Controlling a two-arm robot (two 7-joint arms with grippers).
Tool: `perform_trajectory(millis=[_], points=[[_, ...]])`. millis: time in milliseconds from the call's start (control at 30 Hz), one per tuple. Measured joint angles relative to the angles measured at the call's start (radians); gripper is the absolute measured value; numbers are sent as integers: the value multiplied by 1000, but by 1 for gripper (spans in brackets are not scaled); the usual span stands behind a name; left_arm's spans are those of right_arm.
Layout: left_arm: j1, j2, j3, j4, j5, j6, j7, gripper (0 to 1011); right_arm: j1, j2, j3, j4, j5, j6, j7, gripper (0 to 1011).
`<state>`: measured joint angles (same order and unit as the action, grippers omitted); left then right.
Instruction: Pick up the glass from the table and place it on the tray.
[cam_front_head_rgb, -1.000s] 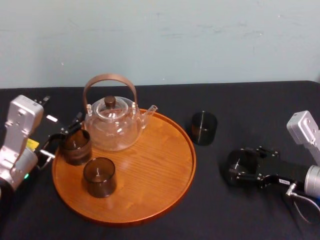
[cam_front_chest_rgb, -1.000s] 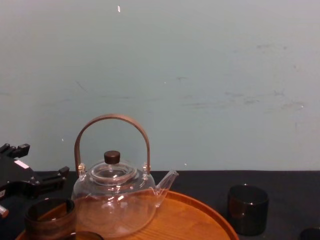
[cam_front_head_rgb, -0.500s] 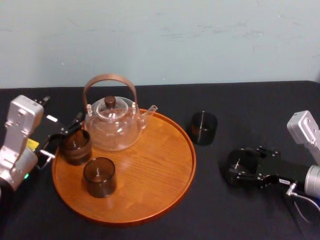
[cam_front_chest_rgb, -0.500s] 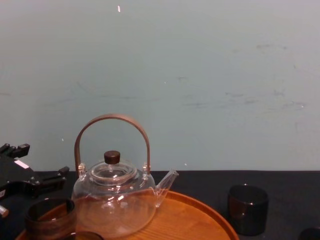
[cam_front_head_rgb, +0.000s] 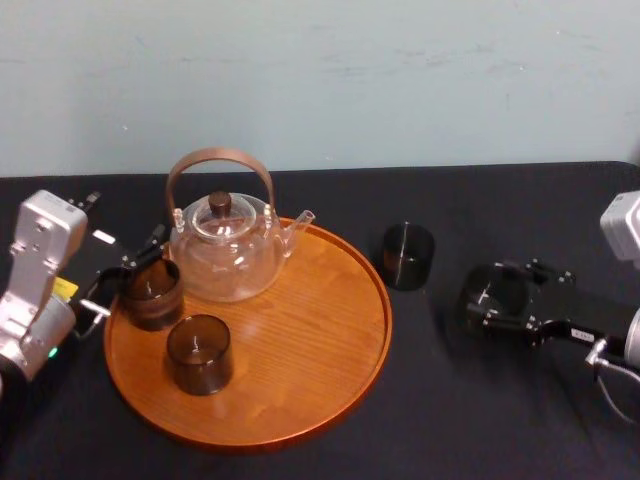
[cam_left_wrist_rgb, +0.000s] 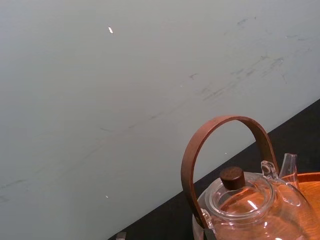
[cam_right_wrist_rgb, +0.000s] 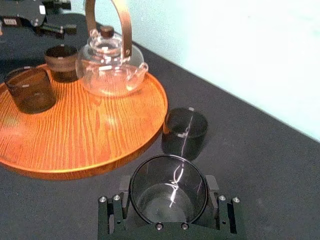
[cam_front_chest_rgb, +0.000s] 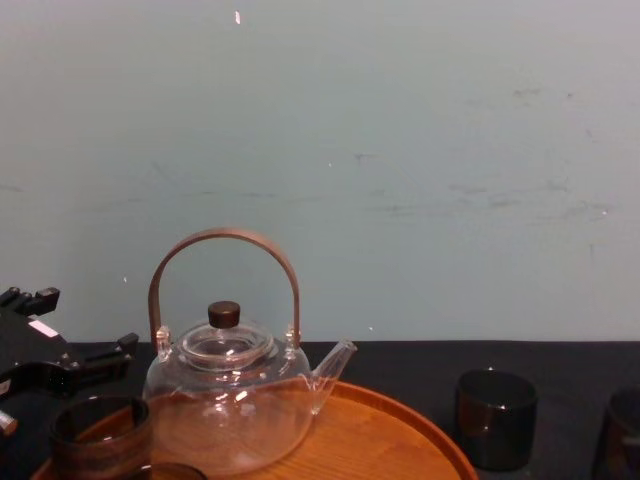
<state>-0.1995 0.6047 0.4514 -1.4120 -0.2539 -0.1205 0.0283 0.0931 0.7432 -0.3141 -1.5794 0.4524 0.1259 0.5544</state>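
The glass (cam_right_wrist_rgb: 168, 176), a dark smoky tumbler, stands upright between the fingers of my right gripper (cam_right_wrist_rgb: 168, 201), which is shut on it. In the head view that gripper (cam_front_head_rgb: 497, 300) holds the glass (cam_front_head_rgb: 494, 291) off the black table, right of the tray (cam_front_head_rgb: 330, 330). From the chest the glass (cam_front_chest_rgb: 622, 432) shows at the lower right. The round wooden tray (cam_right_wrist_rgb: 90, 135) lies apart from it. My left gripper (cam_front_head_rgb: 125, 275) rests at the tray's left edge, open, beside a squat brown cup (cam_front_head_rgb: 151, 292).
A clear teapot (cam_front_head_rgb: 226, 243) with an arched brown handle stands at the tray's back. A dark tumbler (cam_front_head_rgb: 199, 353) stands on the tray's front left. Another dark tumbler (cam_front_head_rgb: 408, 256) stands on the table between the tray and my right gripper. The tray's right half is bare wood.
My right gripper has risen and moved slightly back and right with the glass in it; the glass now enters the chest view. The left arm has not moved.
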Motion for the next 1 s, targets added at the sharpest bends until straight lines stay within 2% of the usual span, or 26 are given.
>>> perform_trajectory(millis=[167,400,833,1000], points=[[0,0,0,0,0,0,0,1001,12,1,2,-15,-2,-11,1,904],[0,0,0,0,0,0,0,1001,51,-11,-29,-20,-19,-21,31,904],[0,0,0,0,0,0,0,1001,171,-79,-143,16,-56,-33,95,904],[0,0,0,0,0,0,0,1001,198,-100,-176,24,-63,-38,111,904]])
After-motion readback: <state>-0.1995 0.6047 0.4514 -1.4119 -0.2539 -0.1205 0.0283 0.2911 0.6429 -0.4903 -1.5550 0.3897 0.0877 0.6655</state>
